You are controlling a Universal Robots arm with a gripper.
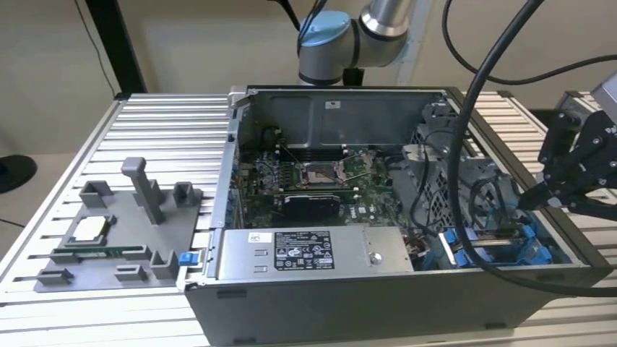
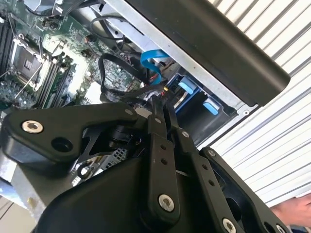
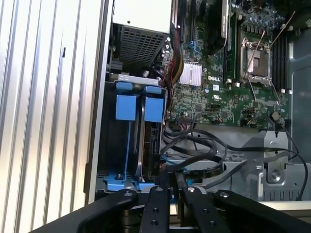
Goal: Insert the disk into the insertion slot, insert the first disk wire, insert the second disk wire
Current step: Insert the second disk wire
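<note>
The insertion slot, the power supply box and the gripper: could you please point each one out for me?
insertion slot (image 3: 132, 141), first wrist view, on its blue rail.
power supply box (image 1: 303, 251), exterior view, on its sticker.
gripper (image 2: 162, 108), second wrist view, midway between its fingertips.

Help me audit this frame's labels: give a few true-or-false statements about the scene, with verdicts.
1. The computer case stands open on a slotted metal table. True.
2. The gripper hovers over the grey fixture plate. False: it is at the exterior view's right, by the blue-railed insertion slot.
3. The power supply box lies along the case's near wall in the exterior view. True.
4. A cooler covers the processor socket. False: the socket is bare.
</note>
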